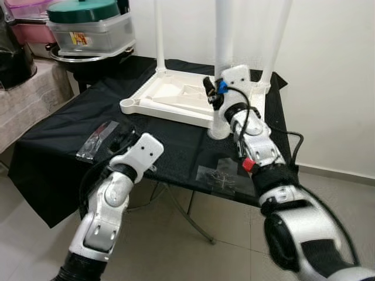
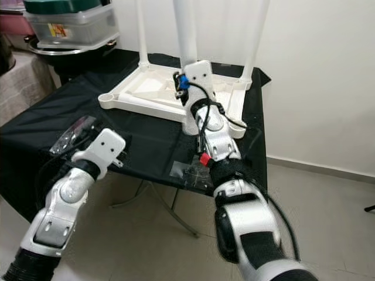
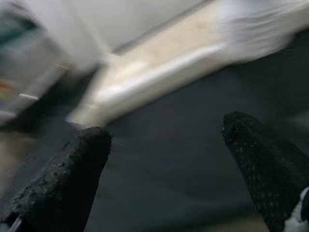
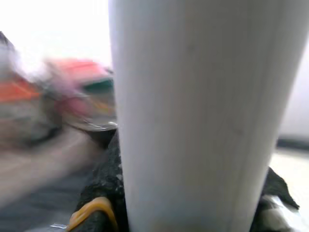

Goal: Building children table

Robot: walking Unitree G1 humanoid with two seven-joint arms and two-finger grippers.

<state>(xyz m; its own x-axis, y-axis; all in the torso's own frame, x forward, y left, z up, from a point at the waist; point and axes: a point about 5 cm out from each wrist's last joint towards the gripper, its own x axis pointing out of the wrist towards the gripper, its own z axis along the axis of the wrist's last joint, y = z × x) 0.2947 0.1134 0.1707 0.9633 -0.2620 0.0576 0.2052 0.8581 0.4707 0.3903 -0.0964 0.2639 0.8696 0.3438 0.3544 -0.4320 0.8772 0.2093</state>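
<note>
right gripper [image 1: 215, 93] clasping white table leg [image 4: 193, 116], lidded plastic tub [image 1: 91, 29] behind

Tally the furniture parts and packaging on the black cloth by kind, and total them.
white legs, upright: 3
white leg, lying down: 1
white tabletop, upside down: 1
clear plastic bags: 2
Total: 7
</note>
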